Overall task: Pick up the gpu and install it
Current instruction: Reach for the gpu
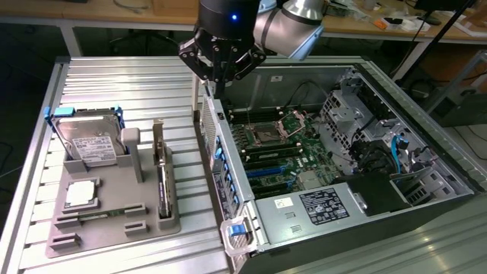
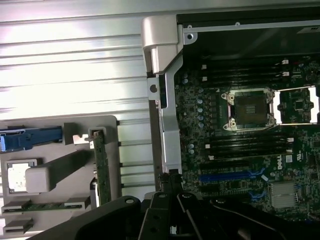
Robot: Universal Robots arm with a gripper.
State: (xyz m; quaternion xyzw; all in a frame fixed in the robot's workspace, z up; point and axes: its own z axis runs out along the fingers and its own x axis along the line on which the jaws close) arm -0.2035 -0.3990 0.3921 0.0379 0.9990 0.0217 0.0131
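Ribbed metal table, gpu upright in grey tray, jaws tight together over case edge

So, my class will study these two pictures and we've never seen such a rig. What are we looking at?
The machine is a robot arm ending in two fingers, shut, holding nothing. One picture comes from a camera off the arm; the other from a camera on its wrist, looking down past the fingers. On the metal table lie an open computer case and, beside it, a grey tray of parts: a hard drive and the gpu, a thin card standing on edge. The fingers hang over the case's wall.
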